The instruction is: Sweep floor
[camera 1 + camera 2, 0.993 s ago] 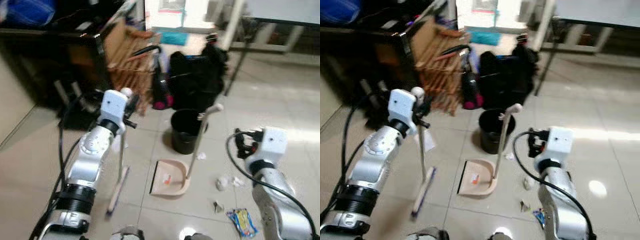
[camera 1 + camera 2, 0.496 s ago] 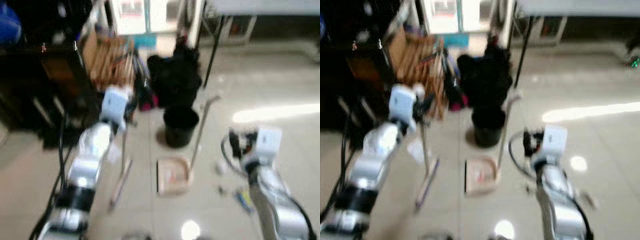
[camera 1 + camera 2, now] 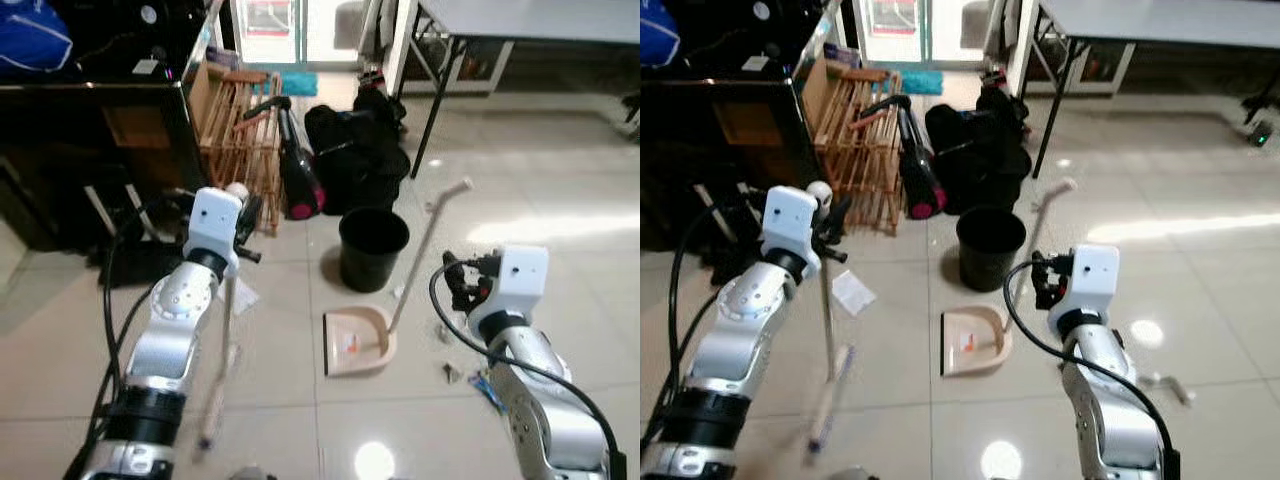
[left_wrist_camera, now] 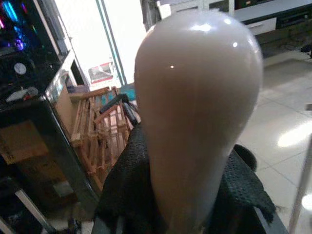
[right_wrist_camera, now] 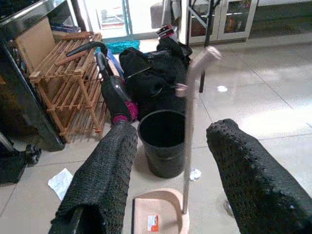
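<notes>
- Broom (image 3: 828, 345) upright on the tiled floor (image 3: 560, 200), head down at the near left, rounded pale handle top (image 4: 195, 112) clamped in the left hand (image 3: 238, 205).
- Left hand closed on that broom top, black pads pressed on both sides in the wrist view.
- Dustpan (image 3: 360, 342) flat on the floor around the middle, long handle (image 3: 428, 250) leaning up and to the right.
- Black bin (image 3: 373, 248) standing just beyond the dustpan, on the far side.
- Right hand (image 5: 170, 180) spread wide, nothing between the black fingers (image 5: 105, 180), raised over the floor to the right of the dustpan, pointing toward pan and bin.
- Bits of litter (image 3: 480, 380) on the floor near the right arm, too small to tell apart.
- White paper scrap (image 3: 853, 292) on the tiles right of the left arm.
- Wooden rack (image 3: 245, 130) far left, vacuum (image 3: 298, 170) leaning beside it, black bags (image 3: 360, 150) just right of that.
- Dark cabinet (image 3: 90, 140) at the far left, worktop (image 3: 540, 15) at the far right.
</notes>
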You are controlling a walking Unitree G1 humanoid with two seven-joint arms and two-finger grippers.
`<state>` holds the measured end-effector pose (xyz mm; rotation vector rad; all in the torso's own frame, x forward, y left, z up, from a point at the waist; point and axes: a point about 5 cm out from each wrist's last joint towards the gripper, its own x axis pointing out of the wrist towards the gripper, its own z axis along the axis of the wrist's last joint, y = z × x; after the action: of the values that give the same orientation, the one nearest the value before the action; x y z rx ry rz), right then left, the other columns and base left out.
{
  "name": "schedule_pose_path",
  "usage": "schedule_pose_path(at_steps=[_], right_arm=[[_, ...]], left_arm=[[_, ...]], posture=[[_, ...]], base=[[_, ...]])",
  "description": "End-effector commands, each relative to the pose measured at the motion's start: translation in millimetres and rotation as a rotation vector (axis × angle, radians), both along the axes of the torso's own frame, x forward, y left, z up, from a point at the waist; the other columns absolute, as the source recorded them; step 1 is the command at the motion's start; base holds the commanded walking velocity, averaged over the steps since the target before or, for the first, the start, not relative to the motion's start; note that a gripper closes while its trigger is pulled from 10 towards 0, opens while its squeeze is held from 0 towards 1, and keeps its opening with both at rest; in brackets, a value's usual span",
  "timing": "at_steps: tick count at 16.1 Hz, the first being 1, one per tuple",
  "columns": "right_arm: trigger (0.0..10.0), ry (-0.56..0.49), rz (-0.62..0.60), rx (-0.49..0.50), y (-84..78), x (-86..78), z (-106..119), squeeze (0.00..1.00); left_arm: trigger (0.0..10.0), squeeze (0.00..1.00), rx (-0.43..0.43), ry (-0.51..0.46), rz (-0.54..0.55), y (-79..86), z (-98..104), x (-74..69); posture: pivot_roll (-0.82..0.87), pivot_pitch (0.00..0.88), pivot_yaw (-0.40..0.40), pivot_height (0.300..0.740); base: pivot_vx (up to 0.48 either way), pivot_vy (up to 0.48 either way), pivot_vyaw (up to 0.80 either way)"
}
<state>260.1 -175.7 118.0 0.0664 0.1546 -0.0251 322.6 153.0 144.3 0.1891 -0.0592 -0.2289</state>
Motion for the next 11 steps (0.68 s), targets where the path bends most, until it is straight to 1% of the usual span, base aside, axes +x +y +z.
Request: schedule_pose_path(at_steps=[1,2,4,11], right_arm=[[10.0,0.005,-0.025,-0.008,-10.2,-1.9,0.7,0.00],[10.0,-0.001,-0.032,-0.011,-11.8,-1.0,2.3,0.00],[10.0,-0.007,-0.046,-0.013,-12.9,0.6,3.7,0.00],[10.0,0.004,-0.021,-0.031,-8.2,2.2,1.6,0.00]], left_arm=[[10.0,0.00,-0.036,-0.033,-0.028,-10.6,10.5,0.8],[10.0,0.00,-0.023,-0.037,-0.030,-10.5,12.0,2.0],[10.0,0.00,-0.029,-0.047,-0.037,-10.9,14.0,2.4],[10.0,0.00,-0.028,-0.059,-0.053,-12.1,16.6,-1.3]], posture=[[-0.08,0.085,0.010,0.740],[-0.08,0.088,0.010,0.740],[-0.08,0.091,0.013,0.740],[-0.08,0.093,0.011,0.740]], base=[[0.000,0.000,0.00],[0.000,0.000,0.00],[0.000,0.000,0.00],[0.289,0.000,0.00]])
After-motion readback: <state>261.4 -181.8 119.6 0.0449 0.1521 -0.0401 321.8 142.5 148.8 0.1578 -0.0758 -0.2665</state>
